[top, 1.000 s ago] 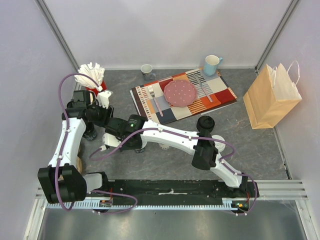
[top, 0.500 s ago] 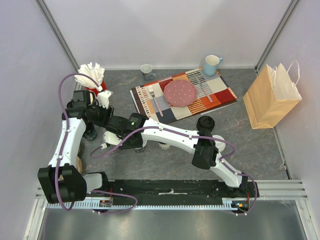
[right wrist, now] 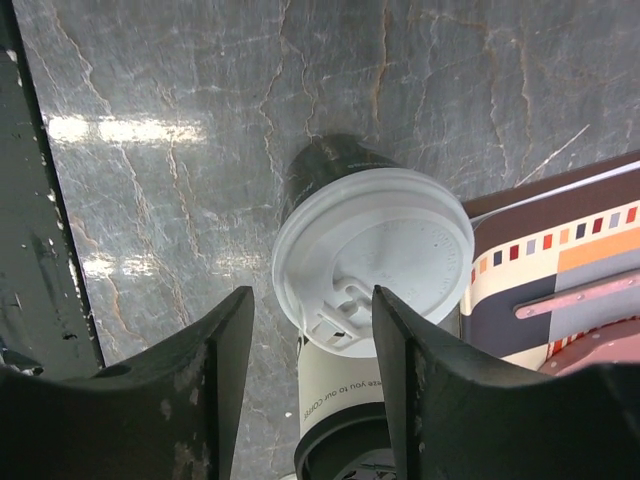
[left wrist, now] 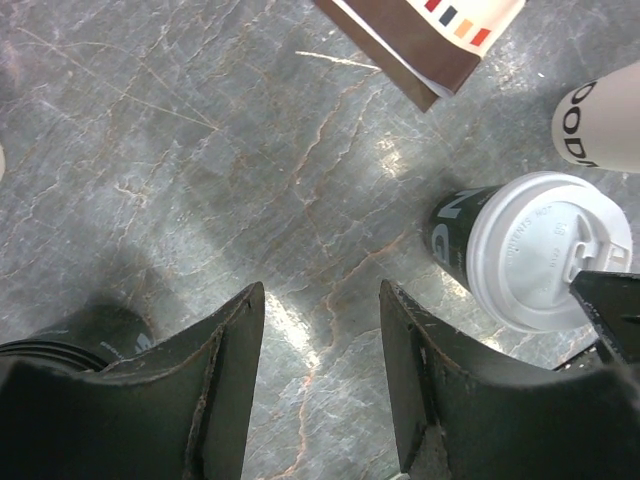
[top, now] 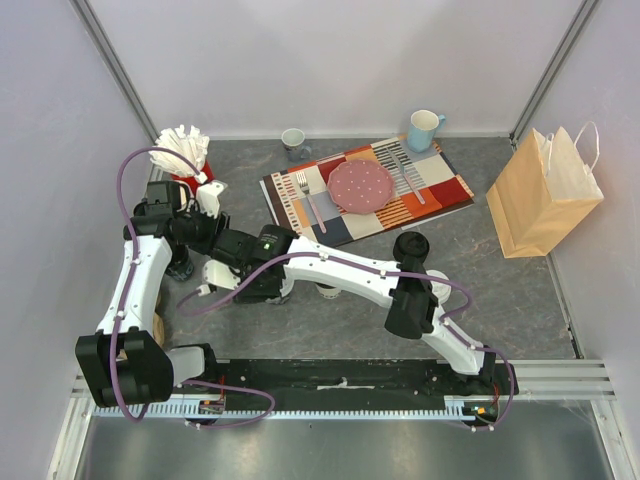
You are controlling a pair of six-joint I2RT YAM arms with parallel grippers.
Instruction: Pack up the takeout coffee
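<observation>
right gripper (right wrist: 312,300) hangs over the black cup with white lid (right wrist: 370,250), jaws parted, gripping nothing, probably lined up on that lid. the cup stands upright by the placemat (right wrist: 560,230), with the cream cup (left wrist: 600,125) just beside it. left gripper (left wrist: 322,295) is open and empty, off to one side. the paper bag (top: 540,200) sits well apart.

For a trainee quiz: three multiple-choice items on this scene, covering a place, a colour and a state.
1. Where does the brown paper bag stand? A far right B centre C far left
2. The lid on the black cup is: A black B white C red
3. The left gripper is: A shut tight B open, empty C shut on the black cup
Answers: A, it sits at the top view's right side; B, white plastic tops it; B, its jaws stand apart, nothing between.
</observation>
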